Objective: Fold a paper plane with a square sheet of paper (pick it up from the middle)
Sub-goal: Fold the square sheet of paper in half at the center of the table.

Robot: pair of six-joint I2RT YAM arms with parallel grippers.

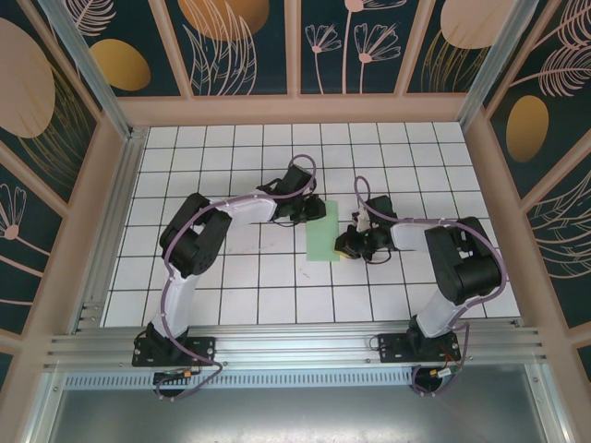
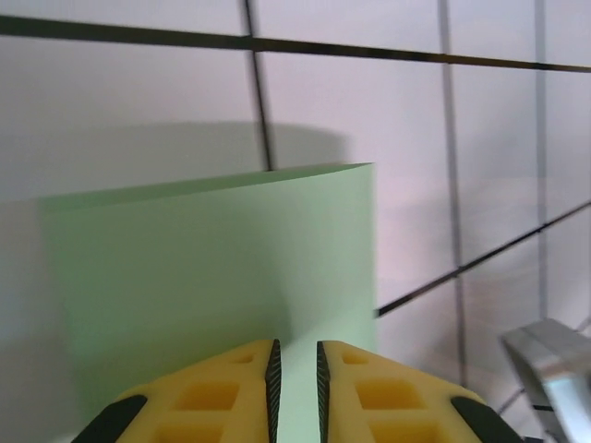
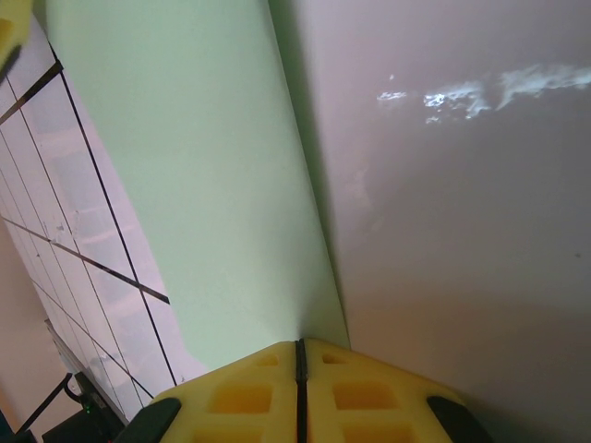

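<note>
The square sheet of paper (image 1: 319, 231) looks thin, limp and crease-prone; pinch its edge gently. Left gripper (image 2: 295, 358) jaws sit barely parted, right gripper (image 3: 300, 355) jaws pressed together

- Beyond the square sheet of paper (image 1: 319, 235), the desk (image 1: 231, 148) lies bare up to the back wall (image 1: 295, 109).
- Left of the sheet, the left arm (image 1: 199, 231) crosses the tiles, with the left hand (image 1: 312, 210) over the sheet's far corner.
- Right of it, the right hand (image 1: 343, 244) crowds the edge.
- On its near side, bare tiles lie between both arms.
</note>
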